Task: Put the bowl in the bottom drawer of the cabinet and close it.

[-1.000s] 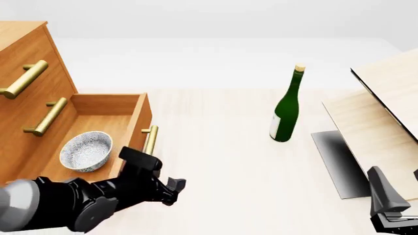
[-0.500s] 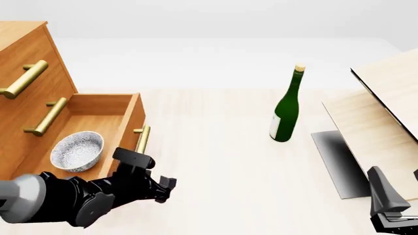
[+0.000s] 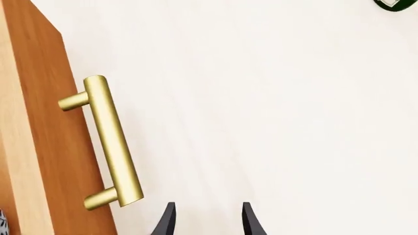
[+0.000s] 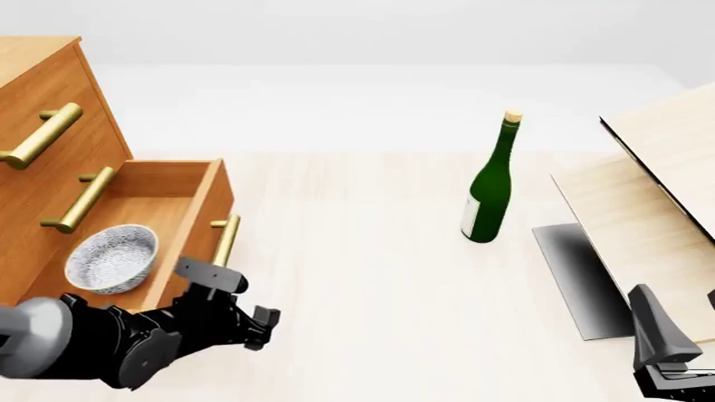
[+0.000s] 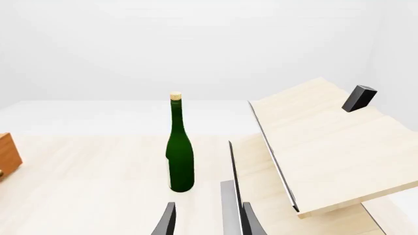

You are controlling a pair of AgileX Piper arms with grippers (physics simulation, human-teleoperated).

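The cabinet [image 4: 50, 126] stands at the far left with its bottom drawer [image 4: 167, 197] partly pulled out. The speckled white bowl [image 4: 112, 258] sits upright inside that drawer. My left gripper [image 4: 240, 300] is low by the near end of the drawer front, beside the brass handle [image 4: 224, 241]. The left wrist view shows the drawer front [image 3: 52, 147] and handle [image 3: 111, 142] just off to one side of the left gripper [image 3: 207, 221], which is open and holds nothing. My right gripper [image 4: 665, 352] stays at the front right corner, and in the right wrist view this gripper [image 5: 207, 223] is open and empty.
A green wine bottle [image 4: 486, 193] stands upright mid-table, also in the right wrist view [image 5: 181, 156]. Pale wooden boards [image 4: 648, 193] lean at the right side, with a dark block [image 5: 359, 98] on top. Two closed upper drawers have brass handles [image 4: 45, 134].
The bottom drawer has slid leftward into the cabinet, carrying the bowl with it. My left gripper has moved left along with the drawer front. The right arm has stayed still.
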